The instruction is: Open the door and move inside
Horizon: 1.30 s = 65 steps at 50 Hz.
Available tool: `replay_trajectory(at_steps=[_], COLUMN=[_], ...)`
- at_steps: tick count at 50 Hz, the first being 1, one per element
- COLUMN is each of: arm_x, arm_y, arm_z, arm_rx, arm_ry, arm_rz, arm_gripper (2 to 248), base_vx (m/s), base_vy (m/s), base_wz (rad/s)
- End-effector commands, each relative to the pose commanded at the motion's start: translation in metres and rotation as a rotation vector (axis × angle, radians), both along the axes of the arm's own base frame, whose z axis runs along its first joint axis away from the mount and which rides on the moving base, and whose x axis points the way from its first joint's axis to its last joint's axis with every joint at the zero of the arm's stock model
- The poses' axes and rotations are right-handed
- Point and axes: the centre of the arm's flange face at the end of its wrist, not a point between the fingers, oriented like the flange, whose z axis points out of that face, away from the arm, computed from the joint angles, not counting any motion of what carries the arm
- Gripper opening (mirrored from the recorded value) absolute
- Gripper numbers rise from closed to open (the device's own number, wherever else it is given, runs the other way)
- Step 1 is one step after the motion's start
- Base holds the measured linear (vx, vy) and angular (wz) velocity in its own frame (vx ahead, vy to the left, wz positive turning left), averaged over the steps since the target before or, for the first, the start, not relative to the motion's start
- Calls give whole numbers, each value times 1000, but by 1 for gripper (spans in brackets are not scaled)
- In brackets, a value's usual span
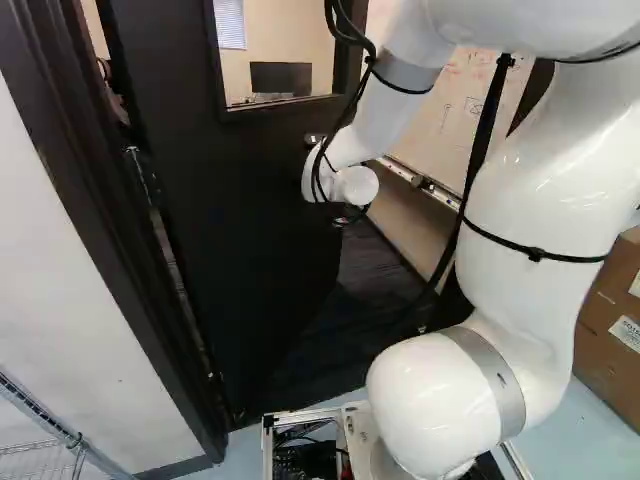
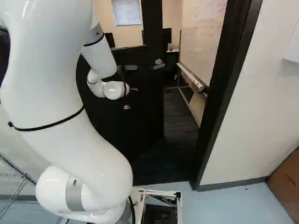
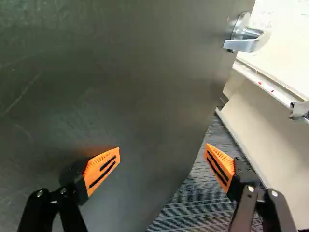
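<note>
The door (image 1: 265, 190) stands partly open, so pushing it wider and moving inside are left; the hand (image 3: 162, 149) is spread, gripping nothing.

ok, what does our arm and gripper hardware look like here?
The arm is glossy white with rounded segments and grey bands at joints. Black straps wrap it, and black cables run loosely outside it near the wrist. The gripper has black linkages with silvery screws, and two fingers with wedge-shaped orange pads, ribbed and marked with black stripes.
</note>
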Motion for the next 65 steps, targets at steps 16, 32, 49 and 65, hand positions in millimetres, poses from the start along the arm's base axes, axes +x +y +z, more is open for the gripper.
replay_trajectory(at_steps=[16,32,49,65], arm_x=[23,46,70,92], arm_y=[18,40,64,88], arm_z=[-1,-2,-5,-7], arm_rx=[-1,-12,-25,-39], arm_ry=[-7,-18,-33,-50], arm_rz=[32,85,143,198], arm_gripper=[247,247,247,247], base_vx=[0,0,0,0], base_vy=[0,0,0,0], base_wz=[0,0,0,0])
